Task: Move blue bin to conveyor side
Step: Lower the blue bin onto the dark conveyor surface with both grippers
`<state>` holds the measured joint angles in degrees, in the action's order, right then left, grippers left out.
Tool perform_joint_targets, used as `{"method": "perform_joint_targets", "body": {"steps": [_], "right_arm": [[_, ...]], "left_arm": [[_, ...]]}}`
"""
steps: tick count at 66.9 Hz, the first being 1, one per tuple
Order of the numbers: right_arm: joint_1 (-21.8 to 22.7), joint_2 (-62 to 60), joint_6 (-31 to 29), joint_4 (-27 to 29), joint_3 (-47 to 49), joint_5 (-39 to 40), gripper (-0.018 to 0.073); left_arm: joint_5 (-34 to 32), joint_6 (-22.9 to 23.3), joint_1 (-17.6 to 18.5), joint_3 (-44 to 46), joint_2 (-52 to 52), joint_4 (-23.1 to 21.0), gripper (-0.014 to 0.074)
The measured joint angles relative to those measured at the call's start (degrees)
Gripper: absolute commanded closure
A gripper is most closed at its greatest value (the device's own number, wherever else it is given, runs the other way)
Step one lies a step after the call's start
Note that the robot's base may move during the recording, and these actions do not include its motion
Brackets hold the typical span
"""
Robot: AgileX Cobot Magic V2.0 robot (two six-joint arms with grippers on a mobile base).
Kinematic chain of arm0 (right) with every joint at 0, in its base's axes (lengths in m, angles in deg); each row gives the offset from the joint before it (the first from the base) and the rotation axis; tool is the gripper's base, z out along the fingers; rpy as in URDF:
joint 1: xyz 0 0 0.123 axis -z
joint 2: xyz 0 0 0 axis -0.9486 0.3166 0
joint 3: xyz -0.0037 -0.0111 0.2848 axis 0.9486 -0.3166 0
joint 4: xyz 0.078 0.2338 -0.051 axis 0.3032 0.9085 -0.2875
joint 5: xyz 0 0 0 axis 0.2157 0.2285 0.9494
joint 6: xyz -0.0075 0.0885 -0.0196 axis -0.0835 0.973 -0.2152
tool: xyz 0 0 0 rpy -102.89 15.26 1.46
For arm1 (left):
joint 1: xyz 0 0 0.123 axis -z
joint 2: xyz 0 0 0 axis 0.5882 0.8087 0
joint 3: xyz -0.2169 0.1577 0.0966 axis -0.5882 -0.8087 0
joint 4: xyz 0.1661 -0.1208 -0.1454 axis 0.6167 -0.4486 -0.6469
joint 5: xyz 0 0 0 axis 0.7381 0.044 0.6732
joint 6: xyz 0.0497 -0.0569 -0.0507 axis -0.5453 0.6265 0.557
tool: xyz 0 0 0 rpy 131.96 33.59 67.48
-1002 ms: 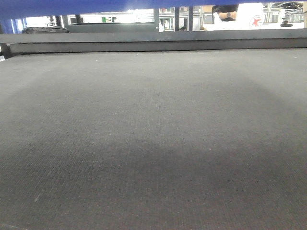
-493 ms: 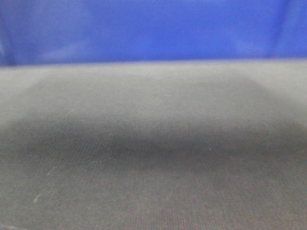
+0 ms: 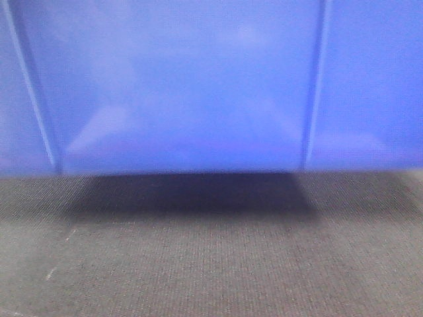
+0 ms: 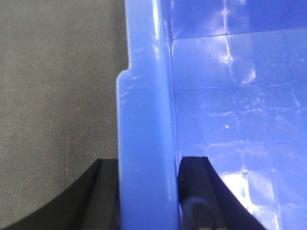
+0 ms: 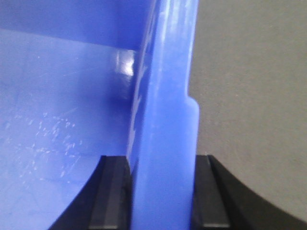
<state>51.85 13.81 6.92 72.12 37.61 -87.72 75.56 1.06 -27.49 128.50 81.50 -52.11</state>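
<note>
The blue bin (image 3: 185, 86) fills the upper half of the front view, its ribbed wall just above the dark woven conveyor (image 3: 211, 257) with a shadow under it. In the left wrist view my left gripper (image 4: 147, 191) is shut on the blue bin's thick left rim (image 4: 144, 124), one black finger outside and one inside. In the right wrist view my right gripper (image 5: 162, 191) is shut on the bin's right rim (image 5: 165, 120) the same way. The bin's scuffed inside (image 5: 53, 124) shows beside it.
Grey-black woven belt lies outside the bin on both sides (image 4: 57, 86) (image 5: 249, 96). The bin wall blocks everything beyond it in the front view.
The blue bin has come down from the top edge of the front view until it covers the upper half, hiding the far rail and background. Its shadow on the belt has sharpened.
</note>
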Motion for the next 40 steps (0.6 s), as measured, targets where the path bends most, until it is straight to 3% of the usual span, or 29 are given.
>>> {"method": "perform_joint_targets", "body": {"steps": [8,12,16,21,24,27,40], "right_arm": [[0.00,2.35,0.00,-0.11,0.00,0.79,0.0589],[0.10,3.25,0.00,-0.11,0.00,1.06,0.0489],[0.10,3.79,0.00,-0.11,0.00,1.33,0.0335],[-0.02,4.14,-0.26,0.98,0.00,1.80,0.0079],[-0.25,4.14,-0.26,1.88,0.00,2.57,-0.0017],[-0.53,4.14,-0.39,2.83,0.00,3.49,-0.0009],[-1.51,2.55,-0.63,5.43,0.22,6.89,-0.0012]], "left_arm": [[-0.11,0.00,-0.22,0.00,2.06,0.35,0.0554],[-0.32,0.00,-0.34,0.00,2.86,0.35,0.0474],[-0.46,0.00,-0.34,0.00,3.22,0.47,0.0329],[-0.81,-0.16,-0.34,0.00,3.34,-0.51,0.0132],[-1.09,-0.28,-0.06,0.00,3.34,-1.68,0.0043],[-2.15,-0.28,0.21,0.00,3.34,-2.96,-0.0025],[-4.18,-0.80,1.26,0.59,2.32,-6.29,-0.0003]]}}
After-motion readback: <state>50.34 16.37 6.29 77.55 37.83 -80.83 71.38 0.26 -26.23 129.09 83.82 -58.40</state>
